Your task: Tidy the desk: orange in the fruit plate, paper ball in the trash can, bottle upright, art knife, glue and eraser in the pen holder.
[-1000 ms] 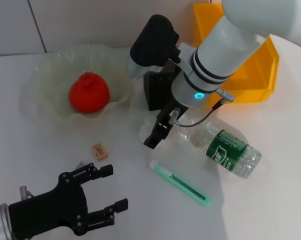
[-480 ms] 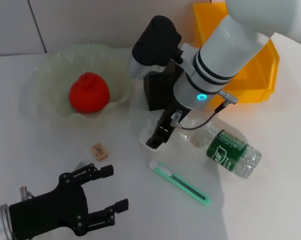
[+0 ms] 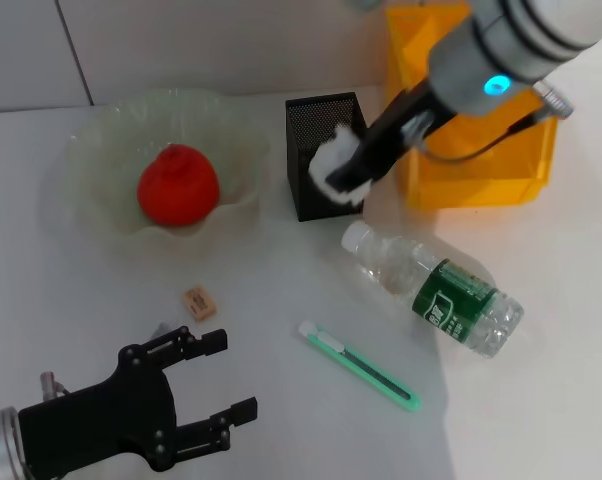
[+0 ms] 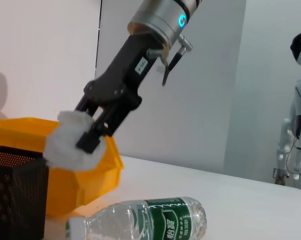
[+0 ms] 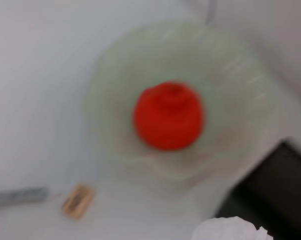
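Observation:
My right gripper (image 3: pixel 343 180) is shut on the white paper ball (image 3: pixel 333 162), held in the air beside the black mesh pen holder (image 3: pixel 316 170) and close to the yellow trash can (image 3: pixel 481 160). The left wrist view shows the same grip on the paper ball (image 4: pixel 70 145). The orange (image 3: pixel 178 185) sits in the glass fruit plate (image 3: pixel 91 150). The clear bottle (image 3: pixel 441 290) lies on its side. A green art knife (image 3: pixel 359 365) and a tan eraser (image 3: pixel 199 302) lie on the table. My left gripper (image 3: pixel 216 385) rests open at the front left. A grey stick (image 5: pixel 18 196), possibly the glue, lies near the eraser (image 5: pixel 78 201).
The yellow trash can (image 4: pixel 75 175) stands at the back right, just to the right of the pen holder (image 4: pixel 13 195). The bottle (image 4: pixel 150 220) lies in front of it. White table stretches to the right of the bottle.
My right gripper has risen from the table in front of the pen holder with the paper ball and swung up and right toward the yellow can. The left arm has not moved.

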